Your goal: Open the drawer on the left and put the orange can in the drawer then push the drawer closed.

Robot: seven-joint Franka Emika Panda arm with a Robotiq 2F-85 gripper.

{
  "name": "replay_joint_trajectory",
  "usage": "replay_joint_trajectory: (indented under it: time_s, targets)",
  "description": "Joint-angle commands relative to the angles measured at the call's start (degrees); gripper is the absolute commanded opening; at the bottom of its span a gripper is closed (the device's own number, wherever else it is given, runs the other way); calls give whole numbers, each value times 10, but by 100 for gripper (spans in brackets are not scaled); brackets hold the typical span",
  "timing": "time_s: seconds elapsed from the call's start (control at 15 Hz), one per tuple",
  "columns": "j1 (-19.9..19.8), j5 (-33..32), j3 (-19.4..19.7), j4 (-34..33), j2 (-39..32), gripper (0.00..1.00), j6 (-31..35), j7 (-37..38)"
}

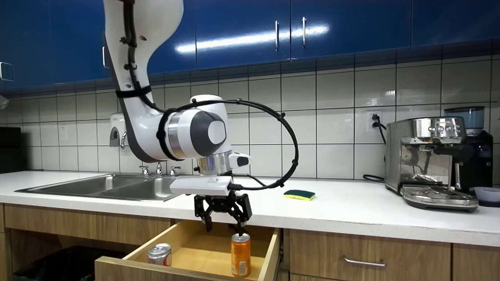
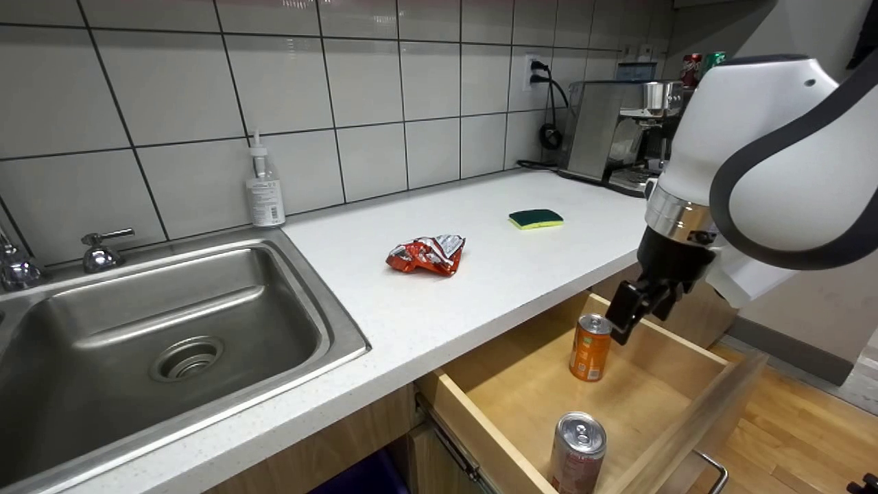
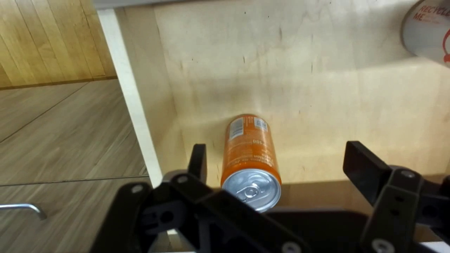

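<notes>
Standing below fingers (image 3: 364, 171) (parted): orange can (image 3: 250, 151)

In an exterior view the camera stands back from the surface (image 1: 351, 199) and faces the tiles (image 1: 336, 128) at a slant, taking in the cabinets (image 1: 351, 27) and much of the arm (image 1: 152, 136). In an exterior view the camera is close by the sink (image 2: 171, 309), looking down and along the surface toward the coffee machine (image 2: 597, 130). The wrist view looks down past the claw (image 3: 275, 154) from near above the drawer (image 3: 334, 105). Both exterior views share sink, sponge (image 2: 536, 219) and coffee machine; all three, the drawer, orange can (image 3: 251, 151) and silver can (image 3: 430, 31).
</notes>
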State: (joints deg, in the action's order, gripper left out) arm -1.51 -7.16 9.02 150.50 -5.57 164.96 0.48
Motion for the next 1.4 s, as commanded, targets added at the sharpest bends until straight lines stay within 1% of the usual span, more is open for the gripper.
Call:
replay_joint_trajectory:
  time_s: [0.0,0.13,0.4,0.6,0.67,1.33]
  targets:
    - [-10,-6,-10,50,67,100,-44,3]
    - [-12,-15,-11,66,84,100,-62,6]
    - [-14,-8,-17,90,110,100,-103,1]
    - [-14,-2,-21,104,117,100,-122,-1]
    - [-12,9,-22,84,101,100,-134,-7]
    - [-12,50,-23,86,81,100,-165,-10]
